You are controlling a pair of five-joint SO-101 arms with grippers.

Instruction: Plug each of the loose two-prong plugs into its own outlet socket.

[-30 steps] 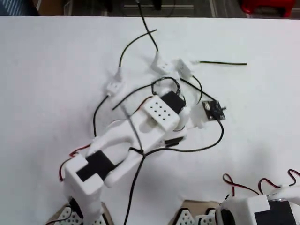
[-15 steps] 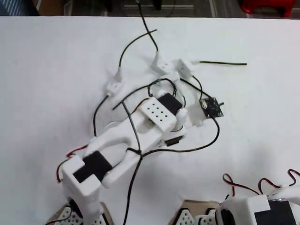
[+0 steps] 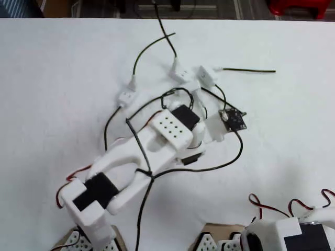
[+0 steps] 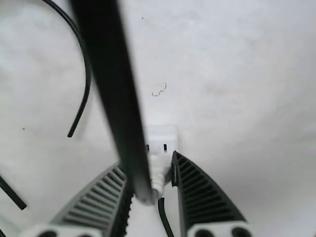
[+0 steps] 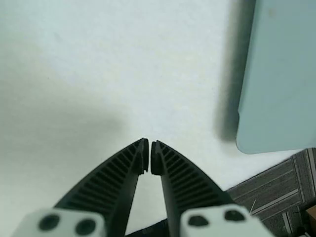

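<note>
My left gripper (image 4: 149, 167) is shut on a small white plug (image 4: 161, 142) that rests on the white table; a black cable (image 4: 111, 94) crosses close in front of the camera. From above, the left gripper (image 3: 207, 136) lies at the table's middle with the plug (image 3: 220, 134) at its tip, beside a small black board (image 3: 233, 120). White outlet sockets lie beyond: one (image 3: 127, 97) to the left, two (image 3: 181, 75) (image 3: 206, 76) side by side farther back. My right gripper (image 5: 149, 149) is shut on nothing, low over bare table.
Black cables (image 3: 209, 166) loop around and under the left arm. A loose black wire (image 3: 249, 70) lies at the back right. The right arm's base (image 3: 285, 235) sits at the front right. A pale panel (image 5: 281, 74) lies over the table at its edge, and carpet (image 5: 276, 187) lies past the edge.
The left arm has drawn back towards the left, pulling the plug, the black board and the cable loop a little leftwards. The right gripper has not moved.
</note>
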